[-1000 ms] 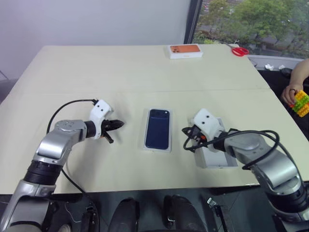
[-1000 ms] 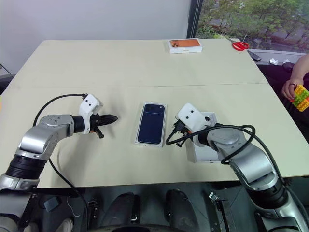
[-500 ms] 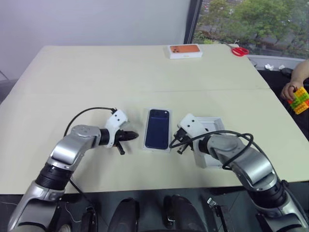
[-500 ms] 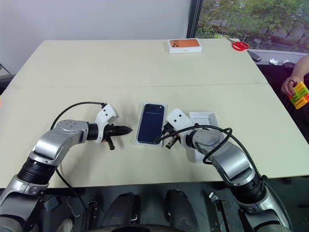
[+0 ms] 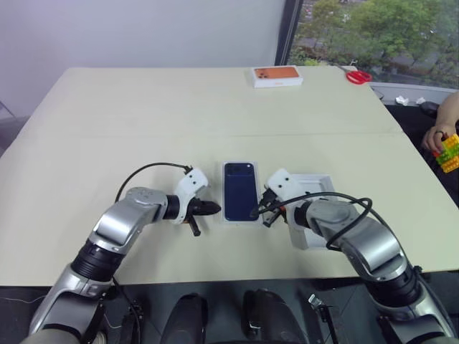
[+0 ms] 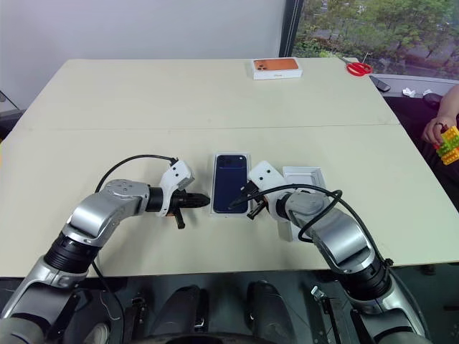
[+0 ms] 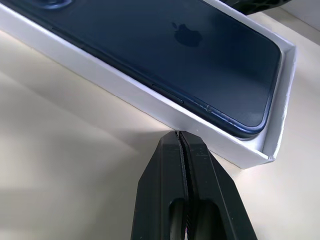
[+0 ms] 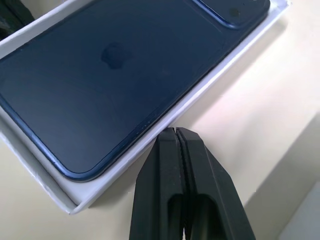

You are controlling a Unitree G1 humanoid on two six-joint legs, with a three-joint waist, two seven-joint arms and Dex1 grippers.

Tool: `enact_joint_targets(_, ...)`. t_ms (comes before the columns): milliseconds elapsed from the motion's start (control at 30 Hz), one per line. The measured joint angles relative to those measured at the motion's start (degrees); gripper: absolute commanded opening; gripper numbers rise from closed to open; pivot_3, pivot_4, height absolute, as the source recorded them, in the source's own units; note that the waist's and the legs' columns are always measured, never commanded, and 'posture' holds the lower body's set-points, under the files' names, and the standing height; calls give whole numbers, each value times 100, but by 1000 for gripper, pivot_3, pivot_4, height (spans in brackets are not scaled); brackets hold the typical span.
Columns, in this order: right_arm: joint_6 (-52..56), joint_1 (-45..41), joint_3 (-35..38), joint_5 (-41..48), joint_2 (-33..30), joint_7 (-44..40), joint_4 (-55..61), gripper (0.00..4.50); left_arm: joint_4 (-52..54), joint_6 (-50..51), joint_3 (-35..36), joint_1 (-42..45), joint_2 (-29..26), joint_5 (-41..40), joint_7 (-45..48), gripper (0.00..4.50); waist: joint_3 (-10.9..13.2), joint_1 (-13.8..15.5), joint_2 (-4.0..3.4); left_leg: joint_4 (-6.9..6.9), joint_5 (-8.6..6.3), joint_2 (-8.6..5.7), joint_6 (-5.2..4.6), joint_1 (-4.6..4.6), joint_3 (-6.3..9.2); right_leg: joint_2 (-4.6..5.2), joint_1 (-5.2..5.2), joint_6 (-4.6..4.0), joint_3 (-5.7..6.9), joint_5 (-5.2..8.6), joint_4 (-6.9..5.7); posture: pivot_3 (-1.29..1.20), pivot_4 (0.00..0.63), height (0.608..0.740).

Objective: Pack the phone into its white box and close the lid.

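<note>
Two grippers flank the box (image 5: 240,219) at centre frame, where the phone (image 5: 239,200) lies back up (camera cluster at the far end). Left gripper (image 7: 178,136) and right gripper (image 8: 174,131) are both pinched tight, empty, tips at the box's long walls. Right of it on the counter (image 5: 143,115) sits the lid (image 5: 314,185), open side up.

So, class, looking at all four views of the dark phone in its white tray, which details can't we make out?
- Open white rectangular lid: near half hidden behind the right arm, head views.
- Glossy navy phone: camera corner cut off by the edge, left wrist view.
- Shallow white cardboard tray: floor hidden under the phone.
- Orange-printed white box: print too small to read.
</note>
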State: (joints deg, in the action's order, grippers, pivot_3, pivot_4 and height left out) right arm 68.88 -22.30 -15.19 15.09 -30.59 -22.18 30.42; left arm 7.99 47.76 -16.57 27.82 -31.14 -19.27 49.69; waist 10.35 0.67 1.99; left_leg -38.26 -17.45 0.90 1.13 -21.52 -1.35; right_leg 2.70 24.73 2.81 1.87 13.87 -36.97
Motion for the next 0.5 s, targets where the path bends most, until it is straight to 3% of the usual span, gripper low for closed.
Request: enact_joint_targets(500, 370, 319, 430, -25, -360, -15, 359, 0, -309, 59, -318, 291, 651, 138, 27, 85, -1, 1, -1, -2, 0, -2, 0, 1, 2, -1, -1, 1, 0, 0, -2, 0, 150, 740)
